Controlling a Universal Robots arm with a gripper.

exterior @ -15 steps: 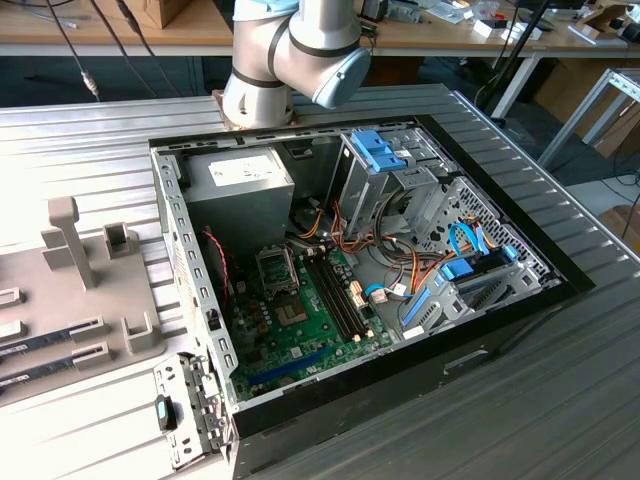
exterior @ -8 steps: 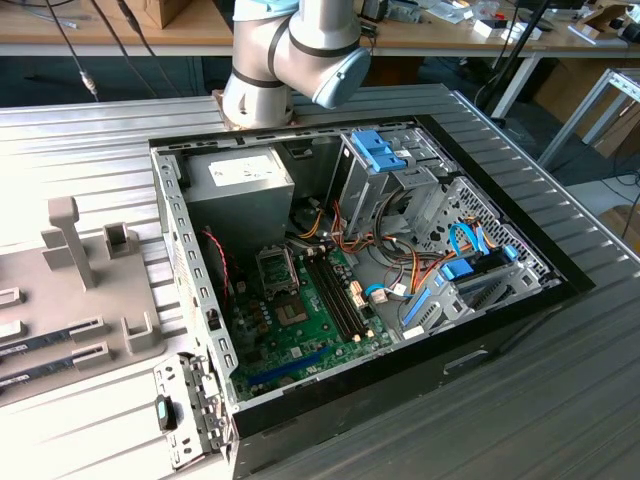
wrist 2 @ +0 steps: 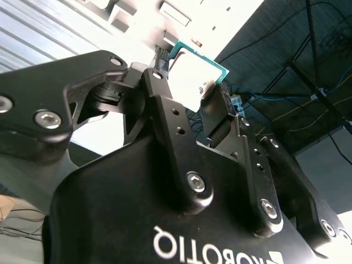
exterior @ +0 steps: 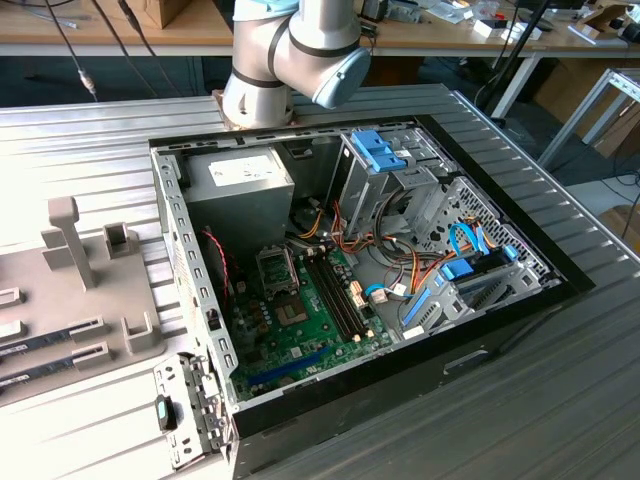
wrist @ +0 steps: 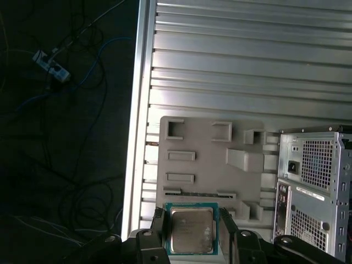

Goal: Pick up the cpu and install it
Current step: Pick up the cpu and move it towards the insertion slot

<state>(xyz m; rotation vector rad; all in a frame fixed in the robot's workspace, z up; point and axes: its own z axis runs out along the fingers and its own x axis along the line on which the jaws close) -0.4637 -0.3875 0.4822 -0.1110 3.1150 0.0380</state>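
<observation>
Between the two black fingers (wrist: 159,235) of the hand (wrist: 193,220) sits the cpu (wrist: 191,234). The hand is squeezed tight on it, with one finger on each side edge. In the first wrist view its grey metal top faces the camera, with a blue-green rim all around.

In the second wrist view the hand (wrist 2: 184,81) shows from its other side. The cpu (wrist 2: 193,63) looks very bright there, and its blue-green edge sticks out past the fingertips.

The cpu is held up, away from everything else. Past the hand lies a grey tray (wrist: 203,137) with little slots and blocks. It rests on the ribbed metal table (wrist: 247,55). Just beside the tray stands the computer case (wrist: 313,181). Off the table's edge is a dark floor (wrist: 55,165) with thin cables.

In the exterior view the robot arm (exterior: 290,50) rises at the far end of the open computer case (exterior: 480,345). Inside lies a green board (exterior: 300,325) with a black socket frame (exterior: 278,268) on it, near the grey power box (exterior: 240,190).
</observation>
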